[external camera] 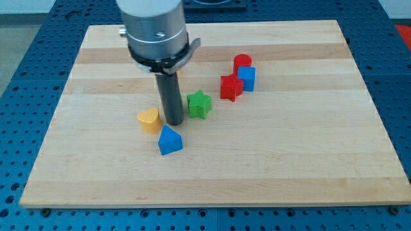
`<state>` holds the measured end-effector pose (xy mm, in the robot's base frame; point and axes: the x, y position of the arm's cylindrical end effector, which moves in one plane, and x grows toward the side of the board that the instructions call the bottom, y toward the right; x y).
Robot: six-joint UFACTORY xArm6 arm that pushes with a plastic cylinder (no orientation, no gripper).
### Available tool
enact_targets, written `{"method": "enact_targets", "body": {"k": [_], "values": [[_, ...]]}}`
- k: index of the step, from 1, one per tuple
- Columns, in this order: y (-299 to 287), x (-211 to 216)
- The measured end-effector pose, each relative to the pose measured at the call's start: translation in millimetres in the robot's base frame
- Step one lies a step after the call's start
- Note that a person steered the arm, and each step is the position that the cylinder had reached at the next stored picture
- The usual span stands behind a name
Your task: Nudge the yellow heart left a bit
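The yellow heart (149, 120) lies on the wooden board (289, 160), left of centre. My tip (173, 122) stands just to the heart's right, very close to it or touching; I cannot tell which. A green star (199, 104) sits just right of the rod. A blue triangle (169, 140) lies below the tip, toward the view's bottom.
A red star-like block (230, 87), a blue cube (247, 78) and a red cylinder (243, 62) cluster toward the view's upper right. The arm's grey body (154, 29) hangs over the board's top. A blue pegboard table (26, 77) surrounds the board.
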<state>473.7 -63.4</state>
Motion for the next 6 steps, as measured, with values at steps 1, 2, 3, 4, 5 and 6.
{"method": "enact_targets", "body": {"k": [1,2,3,4,5,6], "values": [[28,0],[55,-6],[62,-20],[52,-19],[28,-3],[-6,1]]}}
